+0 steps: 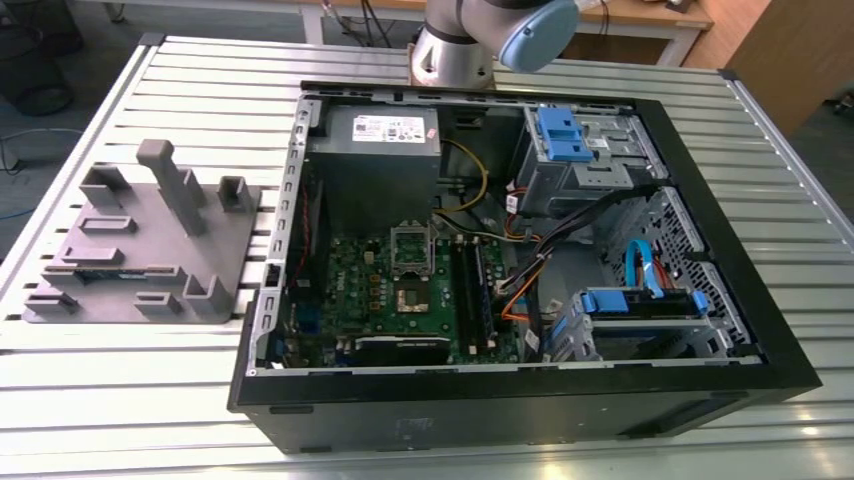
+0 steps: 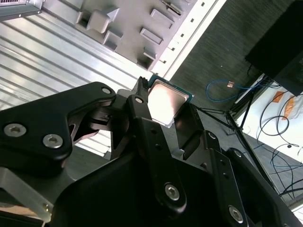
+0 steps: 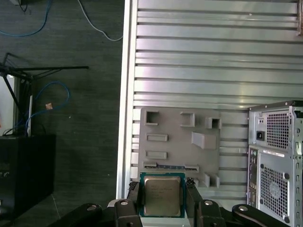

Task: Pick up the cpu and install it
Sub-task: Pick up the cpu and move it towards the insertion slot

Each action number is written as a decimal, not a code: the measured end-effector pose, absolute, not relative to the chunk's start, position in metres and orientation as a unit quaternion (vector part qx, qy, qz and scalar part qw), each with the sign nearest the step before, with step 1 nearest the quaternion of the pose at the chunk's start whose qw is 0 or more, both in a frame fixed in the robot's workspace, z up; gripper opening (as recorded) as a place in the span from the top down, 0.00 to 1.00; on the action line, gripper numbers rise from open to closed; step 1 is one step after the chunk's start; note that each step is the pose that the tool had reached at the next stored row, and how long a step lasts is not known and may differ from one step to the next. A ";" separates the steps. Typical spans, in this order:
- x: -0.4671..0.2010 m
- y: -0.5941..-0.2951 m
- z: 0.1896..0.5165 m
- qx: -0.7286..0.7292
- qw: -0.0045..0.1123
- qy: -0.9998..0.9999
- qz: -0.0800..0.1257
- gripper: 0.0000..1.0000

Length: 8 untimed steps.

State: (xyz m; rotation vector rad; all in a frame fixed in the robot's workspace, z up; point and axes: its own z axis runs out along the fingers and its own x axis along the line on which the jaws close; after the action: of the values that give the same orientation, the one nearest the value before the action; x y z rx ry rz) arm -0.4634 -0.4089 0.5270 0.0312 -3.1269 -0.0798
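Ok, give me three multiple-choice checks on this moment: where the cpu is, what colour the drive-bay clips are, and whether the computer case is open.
1. Where is the cpu?
A) on the floor
B) held in the gripper
C) in a person's hand

2. What colour are the drive-bay clips?
A) red
B) yellow
C) blue

3. How is the computer case?
A) lying with its side open
B) lying closed
C) standing closed

Answers:
1 B: in both wrist views the black fingers clamp its edges.
2 C: they show blue in the exterior view.
3 A: the motherboard is exposed.
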 end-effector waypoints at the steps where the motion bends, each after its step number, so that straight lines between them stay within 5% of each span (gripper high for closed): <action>1: -0.463 -0.409 0.525 0.010 0.007 -1.000 -0.026 0.53; 8: -0.463 -0.409 0.512 0.010 0.007 -1.000 -0.026 0.53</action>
State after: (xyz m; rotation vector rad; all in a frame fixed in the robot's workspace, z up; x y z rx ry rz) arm -0.4634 -0.4089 0.5124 0.0312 -3.1270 -0.0800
